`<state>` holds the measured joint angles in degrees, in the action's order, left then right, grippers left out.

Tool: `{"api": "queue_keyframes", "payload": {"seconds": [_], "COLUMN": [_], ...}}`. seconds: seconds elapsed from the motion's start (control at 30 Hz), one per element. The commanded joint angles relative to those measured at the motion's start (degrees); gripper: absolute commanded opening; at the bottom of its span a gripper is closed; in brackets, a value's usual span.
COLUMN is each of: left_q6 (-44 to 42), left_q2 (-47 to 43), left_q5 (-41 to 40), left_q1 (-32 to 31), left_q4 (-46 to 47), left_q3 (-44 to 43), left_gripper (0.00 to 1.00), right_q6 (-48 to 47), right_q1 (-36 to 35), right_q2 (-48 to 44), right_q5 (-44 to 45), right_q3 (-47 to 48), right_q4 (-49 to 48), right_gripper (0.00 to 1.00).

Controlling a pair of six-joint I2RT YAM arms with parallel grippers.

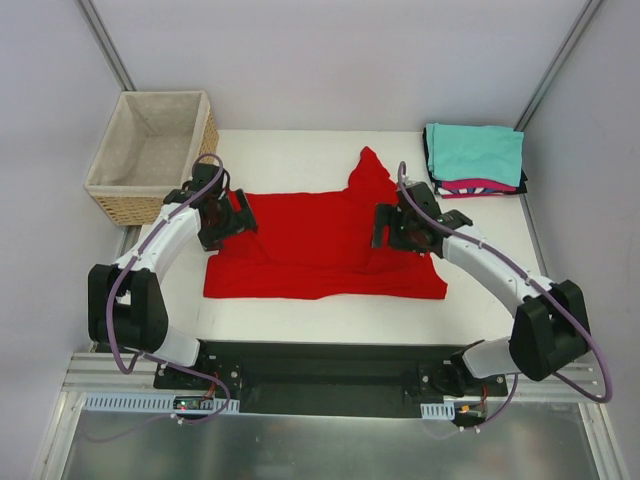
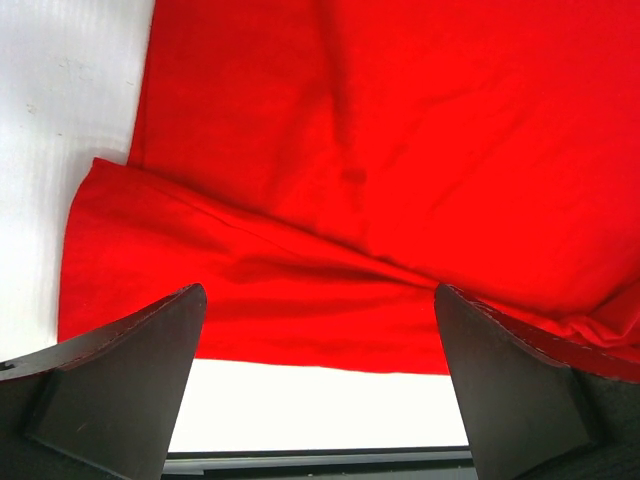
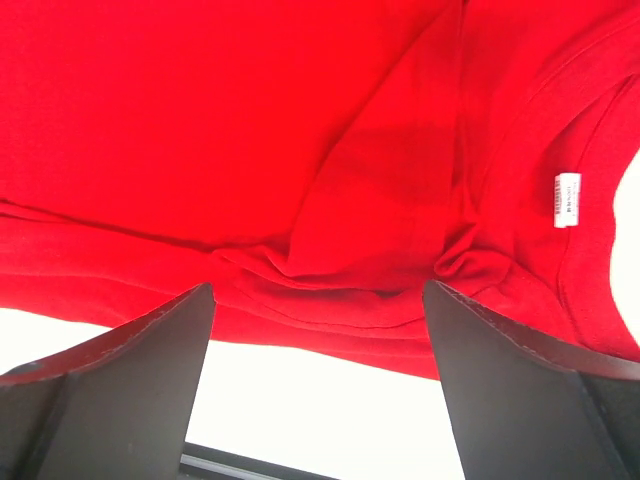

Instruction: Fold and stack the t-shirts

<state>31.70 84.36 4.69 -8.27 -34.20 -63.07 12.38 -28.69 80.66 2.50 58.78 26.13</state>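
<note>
Lying crosswise, red t-shirt (image 1: 320, 245), sleeve rearward

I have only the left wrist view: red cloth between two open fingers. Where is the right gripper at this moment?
Observer: The right gripper is open over the right side of the red t-shirt, near its collar.
Operator: Is any shirt finished already?
Observer: Yes, a stack of folded t-shirts lies at the far right corner of the table, a teal one on top.
Operator: What is in the basket?
Observer: The wicker basket at the far left shows only its beige lining.
</note>
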Motion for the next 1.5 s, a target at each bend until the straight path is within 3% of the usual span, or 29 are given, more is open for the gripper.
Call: {"api": "queue_keyframes", "payload": {"seconds": [0.0,1.0,1.47], "left_q6": [-1.1,-1.4,-1.4], "left_q2": [-1.1,-0.2,0.5], "left_q5": [1.3,1.4,1.1], "left_q1": [-0.3,-0.3,-0.3], "left_q4": [-0.9,-1.0,-1.0], "left_q3": [0.2,0.5,0.3], "left_gripper": [0.99,0.99,0.99], "right_q6": [0.5,2.7,3.0], "right_q1": [0.1,1.4,2.2], "right_q2": [-2.5,6.3,8.3], "right_q5": [2.5,-1.6,-2.0], "right_q3": [-0.6,-9.1,-9.0], "right_q4": [1.0,-11.7,-12.7], "right_gripper": [0.89,0.89,0.86]}}
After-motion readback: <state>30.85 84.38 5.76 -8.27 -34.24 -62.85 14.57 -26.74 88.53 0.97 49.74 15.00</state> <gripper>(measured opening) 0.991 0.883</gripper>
